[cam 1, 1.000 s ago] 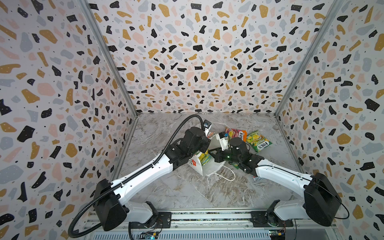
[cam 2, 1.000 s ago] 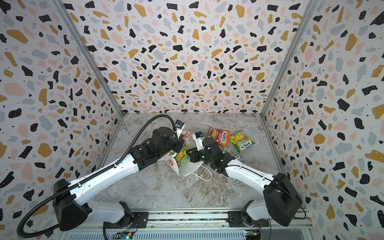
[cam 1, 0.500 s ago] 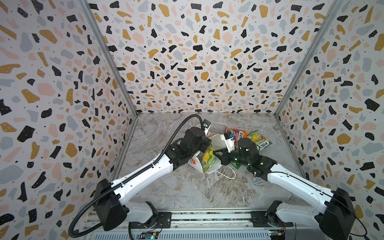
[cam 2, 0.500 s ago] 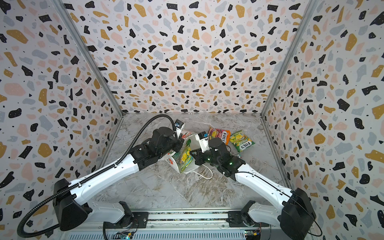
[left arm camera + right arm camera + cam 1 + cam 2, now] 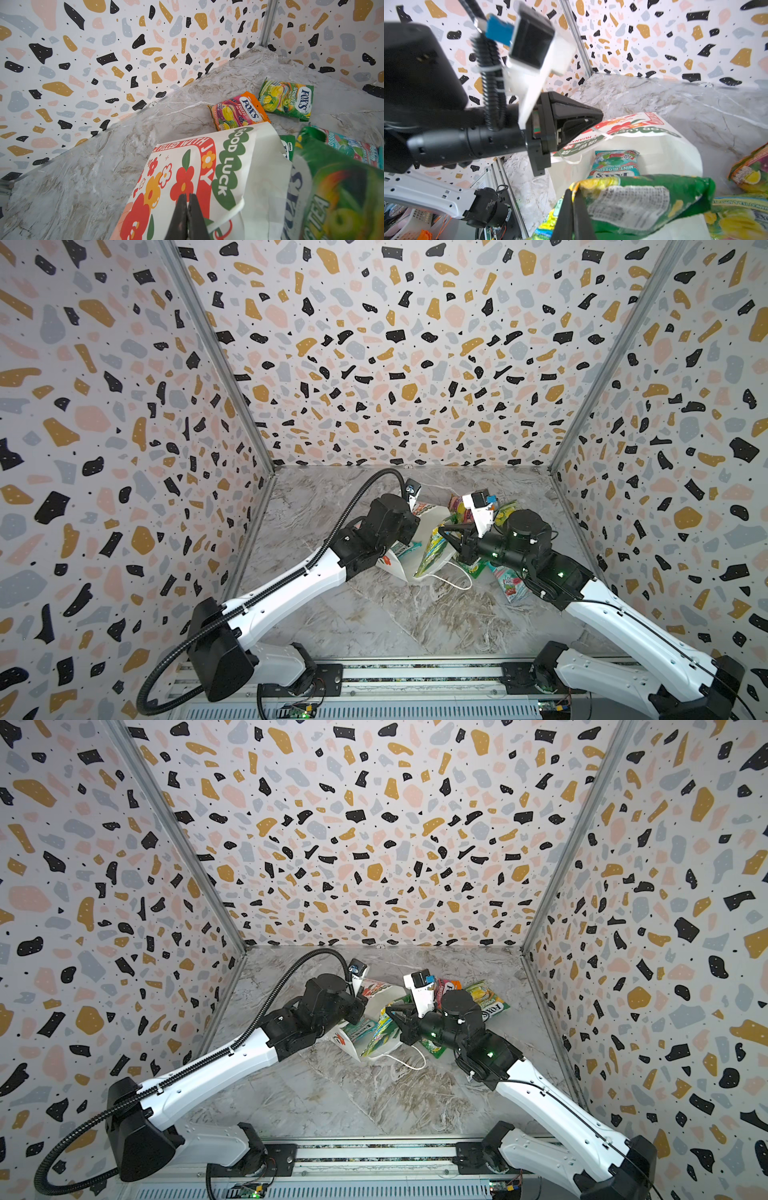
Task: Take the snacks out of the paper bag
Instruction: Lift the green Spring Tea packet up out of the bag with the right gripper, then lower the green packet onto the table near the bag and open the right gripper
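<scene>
Left of centre, the left gripper (image 5: 187, 202) is pinching the printed rim of the paper bag (image 5: 430, 519), jaws pressed together on the paper. The bag is lying on the table (image 5: 374, 614) with its mouth gaping toward the right of the frame, and a cord handle (image 5: 455, 583) is trailing to the lower right. A teal packet (image 5: 614, 164) is lying flat inside. At the mouth a green-yellow packet (image 5: 429, 554) is hanging, its long axis running steeply from upper right to lower left, and the right gripper (image 5: 443, 529) is clamping its upper corner. Further right, an orange-pink packet (image 5: 451, 986) and a second green-yellow packet (image 5: 486, 1000) are lying side by side. A second teal packet (image 5: 509, 585) is lying partly under the right arm, pointing to the lower right.
</scene>
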`<state>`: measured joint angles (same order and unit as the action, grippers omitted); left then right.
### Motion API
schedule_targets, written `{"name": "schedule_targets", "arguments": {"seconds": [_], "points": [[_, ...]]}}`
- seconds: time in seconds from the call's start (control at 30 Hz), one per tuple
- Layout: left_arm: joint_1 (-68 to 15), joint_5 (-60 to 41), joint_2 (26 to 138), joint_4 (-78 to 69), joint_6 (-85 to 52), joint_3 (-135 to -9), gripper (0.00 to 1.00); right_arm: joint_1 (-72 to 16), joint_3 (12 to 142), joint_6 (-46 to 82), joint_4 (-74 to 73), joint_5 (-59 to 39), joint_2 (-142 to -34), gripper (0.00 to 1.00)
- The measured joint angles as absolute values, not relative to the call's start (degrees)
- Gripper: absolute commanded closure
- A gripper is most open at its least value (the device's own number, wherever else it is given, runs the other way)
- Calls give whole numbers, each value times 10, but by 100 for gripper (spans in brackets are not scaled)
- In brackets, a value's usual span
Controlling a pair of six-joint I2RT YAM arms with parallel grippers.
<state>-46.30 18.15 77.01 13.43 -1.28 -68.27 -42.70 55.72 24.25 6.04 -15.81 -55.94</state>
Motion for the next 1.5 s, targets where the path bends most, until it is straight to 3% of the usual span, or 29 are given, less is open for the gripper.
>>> {"name": "schedule_targets", "arguments": {"seconds": [0.4, 0.73, 1.2, 1.5], "points": [[-463, 186, 770, 135, -13, -683, 100, -416, 592, 220, 107, -55, -477, 100], [-463, 187, 763, 135, -12, -678, 100, -339, 569, 203, 173, 26, -438, 100], [-463, 235, 707, 107, -11, -643, 100, -288, 453, 175, 232, -112, -434, 100], [-463, 274, 686, 95, -11, -634, 100, -288, 395, 191, 152, -245, -506, 100]]}}
